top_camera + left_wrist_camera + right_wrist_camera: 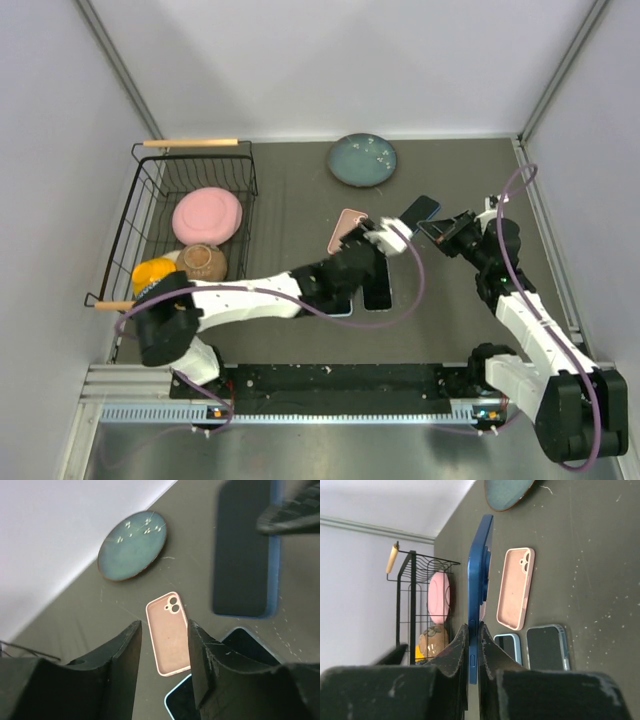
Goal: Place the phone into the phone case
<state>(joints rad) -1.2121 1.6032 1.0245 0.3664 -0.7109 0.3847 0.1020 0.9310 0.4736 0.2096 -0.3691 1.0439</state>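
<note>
- phone (480,575): blue
- phone case (168,632): plain pink
- plate (362,160) at twelve o'clock: teal (pale flecks on it)
- basket (200,172) at ten o'clock: black wire
- dish (207,215): pink

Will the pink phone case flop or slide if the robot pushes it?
The pink case looks thin and hollow, so it is probably light and a bit bendy. It lies flat on the table, so it would likely slide, not roll or tip.

The pink phone case (169,634) looks matt and smooth; the phone (240,555) shows a smooth dark screen. The plate (132,545) is glazed, the table (90,625) matt and scuffed.
</note>
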